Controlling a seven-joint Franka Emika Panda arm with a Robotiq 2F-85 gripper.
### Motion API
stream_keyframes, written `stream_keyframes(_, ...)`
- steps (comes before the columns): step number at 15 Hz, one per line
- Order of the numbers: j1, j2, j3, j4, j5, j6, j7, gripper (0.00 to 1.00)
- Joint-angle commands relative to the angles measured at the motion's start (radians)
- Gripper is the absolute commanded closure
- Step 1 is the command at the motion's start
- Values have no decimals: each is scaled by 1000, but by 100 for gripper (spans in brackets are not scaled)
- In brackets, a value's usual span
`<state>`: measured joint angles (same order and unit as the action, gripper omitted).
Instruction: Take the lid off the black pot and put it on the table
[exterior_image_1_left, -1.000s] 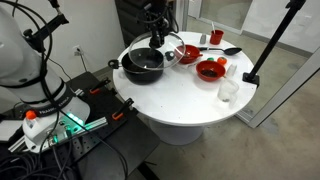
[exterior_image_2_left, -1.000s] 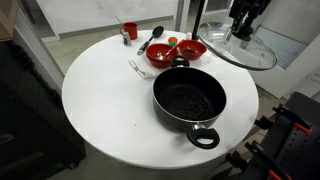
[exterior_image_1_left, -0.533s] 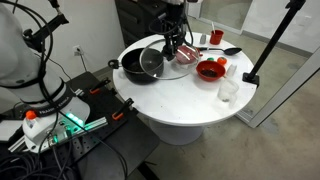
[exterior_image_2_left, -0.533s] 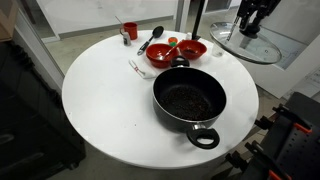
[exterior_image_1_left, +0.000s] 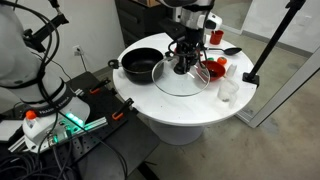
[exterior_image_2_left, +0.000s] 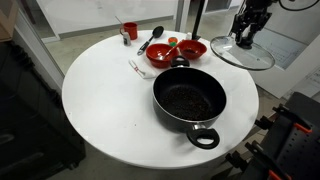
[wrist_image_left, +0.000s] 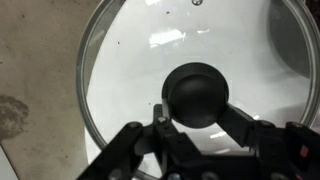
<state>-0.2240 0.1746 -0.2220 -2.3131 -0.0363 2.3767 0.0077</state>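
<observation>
My gripper (exterior_image_1_left: 184, 62) is shut on the black knob (wrist_image_left: 197, 93) of the glass lid (exterior_image_1_left: 172, 84) and holds it a little above the white table (exterior_image_1_left: 190, 108), beside the black pot (exterior_image_1_left: 142, 65). In an exterior view the lid (exterior_image_2_left: 256, 58) hangs over the table's far edge, clear of the open pot (exterior_image_2_left: 188, 100). In the wrist view both fingers (wrist_image_left: 197, 112) clamp the knob, and the lid's glass (wrist_image_left: 140, 50) fills the picture with the table beneath it.
Two red bowls (exterior_image_2_left: 165, 54) (exterior_image_2_left: 192, 48) stand behind the pot, one close to the lid (exterior_image_1_left: 211, 69). A black spoon (exterior_image_2_left: 155, 37) and a red cup (exterior_image_2_left: 130, 30) lie further back. A clear cup (exterior_image_1_left: 228, 90) stands near the table's edge (exterior_image_2_left: 100, 100).
My gripper has carried the lid sideways away from the pot and lowered it toward the table next to the red bowl. The pot has not moved.
</observation>
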Motion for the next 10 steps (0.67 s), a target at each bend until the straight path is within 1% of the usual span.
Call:
stream_keyframes(1,-8,109,-8,81,6,-2,24,75)
stream_keyframes(6,-15,210,-1,100,13,32,6,75)
stream_keyframes(10,-17,251,6,87,9,114,-11,75)
